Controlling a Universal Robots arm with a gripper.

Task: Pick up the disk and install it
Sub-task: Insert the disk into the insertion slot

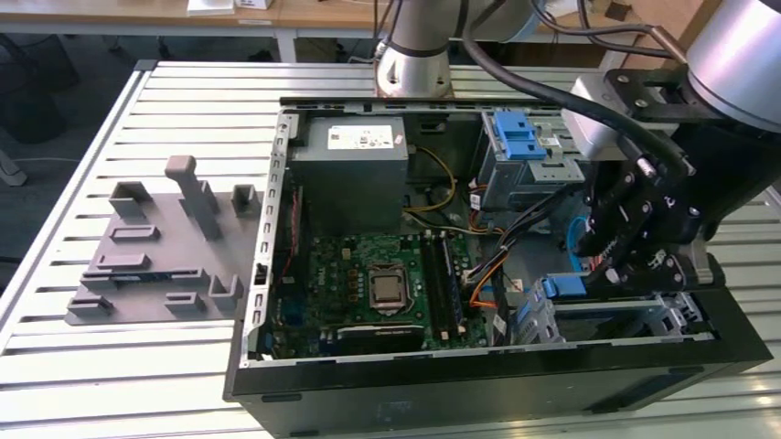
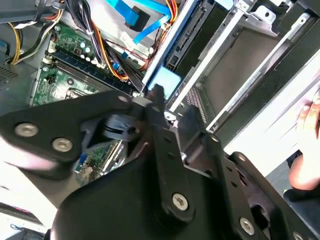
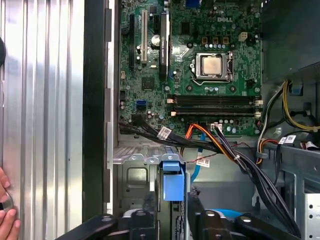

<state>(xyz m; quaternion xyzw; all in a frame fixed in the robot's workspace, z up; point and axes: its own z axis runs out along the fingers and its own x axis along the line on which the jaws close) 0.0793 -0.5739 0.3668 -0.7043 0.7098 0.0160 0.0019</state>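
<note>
1. The hand (image 1: 616, 267) hangs low over the drive cage (image 1: 665, 315) at a corner of the open computer case (image 1: 488, 389) on the bench (image 1: 183, 91).
2. The disk (image 3: 171, 182) stands on edge in that cage, blue bracket end showing, seemingly lined up with its slot.
3. The hand straddles it; pinching or slack, I cannot tell.

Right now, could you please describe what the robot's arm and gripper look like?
The arm is built of round silver-grey segments, with thick black cables looping along it. The gripper is matte black, made of angular jointed links held together by shiny silver screws.
</note>
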